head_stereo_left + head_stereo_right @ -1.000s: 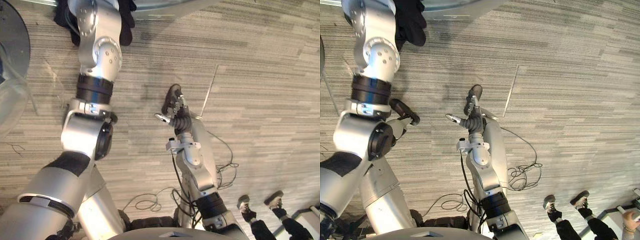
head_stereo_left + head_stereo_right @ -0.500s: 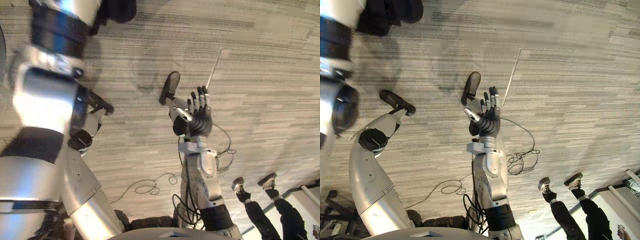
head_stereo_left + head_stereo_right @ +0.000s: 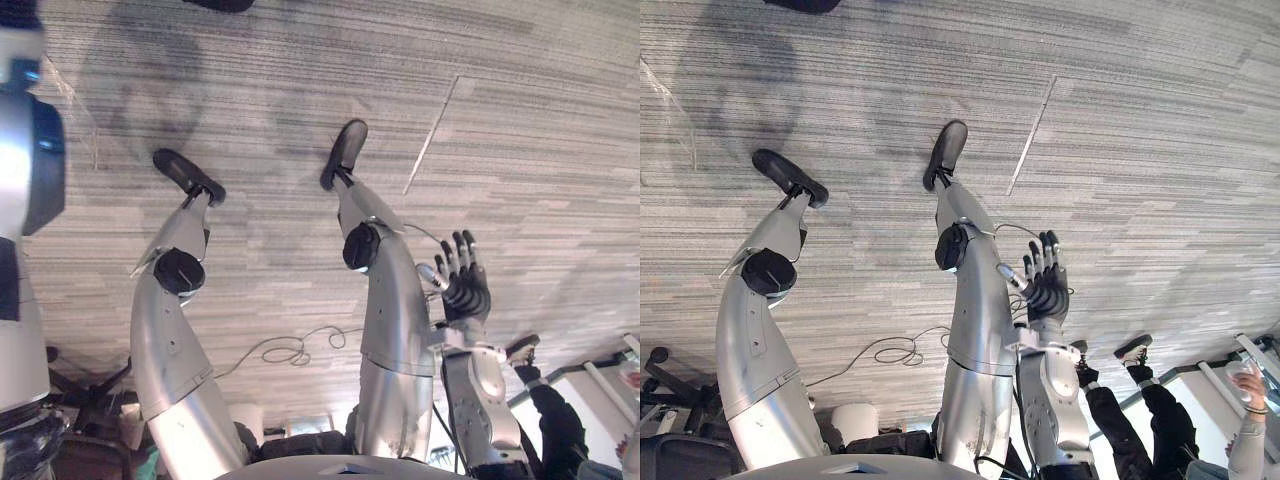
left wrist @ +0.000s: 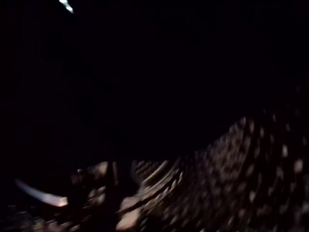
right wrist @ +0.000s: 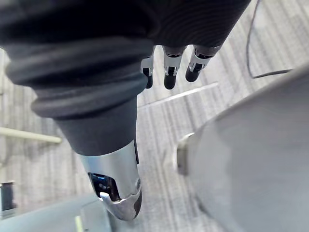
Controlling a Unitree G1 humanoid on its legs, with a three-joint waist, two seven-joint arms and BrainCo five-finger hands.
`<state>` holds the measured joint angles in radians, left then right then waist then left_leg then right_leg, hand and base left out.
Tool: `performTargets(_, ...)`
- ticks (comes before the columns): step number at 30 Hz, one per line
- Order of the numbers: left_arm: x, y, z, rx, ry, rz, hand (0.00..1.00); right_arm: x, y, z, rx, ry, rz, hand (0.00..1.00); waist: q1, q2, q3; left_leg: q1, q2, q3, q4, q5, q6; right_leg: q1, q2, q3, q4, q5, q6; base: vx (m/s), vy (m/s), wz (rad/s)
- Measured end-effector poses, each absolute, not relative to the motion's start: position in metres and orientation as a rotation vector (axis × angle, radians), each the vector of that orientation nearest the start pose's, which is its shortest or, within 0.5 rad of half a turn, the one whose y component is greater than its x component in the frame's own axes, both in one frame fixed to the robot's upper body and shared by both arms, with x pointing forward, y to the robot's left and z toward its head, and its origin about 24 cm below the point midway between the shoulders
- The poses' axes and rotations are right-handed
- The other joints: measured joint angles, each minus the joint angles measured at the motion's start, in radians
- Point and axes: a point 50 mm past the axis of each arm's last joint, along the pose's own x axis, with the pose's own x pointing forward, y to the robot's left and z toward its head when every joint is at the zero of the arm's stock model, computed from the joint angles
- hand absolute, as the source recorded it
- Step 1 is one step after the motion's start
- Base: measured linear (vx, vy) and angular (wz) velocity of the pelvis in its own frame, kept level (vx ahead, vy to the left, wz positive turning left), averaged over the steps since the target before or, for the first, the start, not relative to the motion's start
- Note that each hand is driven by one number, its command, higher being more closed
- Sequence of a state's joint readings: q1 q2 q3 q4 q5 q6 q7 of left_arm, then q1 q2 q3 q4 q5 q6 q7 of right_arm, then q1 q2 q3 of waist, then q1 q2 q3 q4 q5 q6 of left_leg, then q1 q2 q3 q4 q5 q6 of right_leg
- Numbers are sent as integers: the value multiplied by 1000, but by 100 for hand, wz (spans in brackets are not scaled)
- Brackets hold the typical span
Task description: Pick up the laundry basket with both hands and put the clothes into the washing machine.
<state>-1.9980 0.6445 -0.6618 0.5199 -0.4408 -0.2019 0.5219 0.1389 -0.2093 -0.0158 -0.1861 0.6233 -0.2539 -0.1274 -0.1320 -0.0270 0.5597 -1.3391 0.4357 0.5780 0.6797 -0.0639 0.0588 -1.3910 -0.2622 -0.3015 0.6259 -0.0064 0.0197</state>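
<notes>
Looking down on grey striped carpet (image 3: 300, 80) crossed by a thin pale seam (image 3: 1032, 135) toward one o'clock; not managing to place the laundry basket or the clothes from here. Holding the right hand (image 3: 1047, 290) up at about four o'clock, spread wide, fingers (image 5: 166, 72) straight, thumb (image 5: 118, 193) apart, gripping nothing. Catching the left arm along the left edge, its hand out of sight from above; not managing to tell its state or any load in it. Noting a person's dark-trousered legs (image 3: 1162, 415) close by at five o'clock, just beside the right arm, and a black wheeled chair base (image 3: 655, 370) at eight o'clock. Judging the step as loading the washing machine, with the left hand at work in the drum and the right waiting empty. Doing it well by keeping the left hand clear of the drum's rim; letting any clothes go deep inside rather than at the opening; spreading the fingers fully before drawing back, to avoid dragging cloth out again; leaving nothing hanging over the rim. Steering the right arm clear of five o'clock throughout, for fear of brushing the person.
</notes>
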Motion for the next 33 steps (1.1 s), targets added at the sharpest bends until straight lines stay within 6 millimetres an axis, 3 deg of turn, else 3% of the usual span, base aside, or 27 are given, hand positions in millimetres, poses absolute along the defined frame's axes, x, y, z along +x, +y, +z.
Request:
performTargets(2,253,58,526,741,-1501,180,0,225,-211,95,532,-385,-182,0,1,0,0,10,13,4,-1,-5,3,17,16,1,-33,21,4,-103,-48,-26)
performTargets(4,274,52,505,1013,-1453,250,0,228,-212,105,600,-449,-167,0,4,0,0,10,25,14,0,-15,0,20,27,5,-54,32,5,-102,-37,-24)
performTargets(7,293,59,491,1274,-1384,404,0,226,-213,117,699,-529,-139,0,20,0,0,-5,35,26,5,-19,-3,1,32,15,-64,38,14,-112,-40,-14)
performTargets(10,296,58,489,1411,-1351,406,0,224,-216,123,782,-573,-126,0,39,0,0,-26,49,14,27,-17,7,-8,38,10,-55,44,7,-73,-33,-7)
performTargets(18,300,51,486,1431,-1278,315,0,221,-215,117,846,-561,-75,0,52,0,0,-27,53,8,49,-21,12,0,39,10,-43,43,9,-65,-27,0)
performTargets(21,307,68,480,1304,-1266,365,0,220,-206,111,854,-537,-36,0,48,0,0,-23,60,4,53,-24,13,4,39,12,-31,43,9,-78,-34,-4)
performTargets(24,327,94,451,1220,-1182,460,0,220,-195,103,894,-511,-30,0,44,1,0,-10,60,3,50,-15,16,10,36,13,-19,40,6,-87,-48,3)
performTargets(28,342,133,382,1034,-1056,605,0,220,-184,95,941,-503,-61,0,53,6,1,19,42,6,23,10,10,14,19,13,15,24,-9,-73,-49,18)
performTargets(31,338,147,338,901,-970,619,0,220,-180,94,916,-498,-64,0,69,6,1,33,34,2,12,19,-3,16,10,14,42,1,-15,-61,-50,17)
performTargets(33,323,155,296,633,-903,585,0,212,-178,89,894,-469,-70,0,85,7,1,44,34,-2,14,23,-7,18,6,16,66,-18,-17,-65,-58,8)
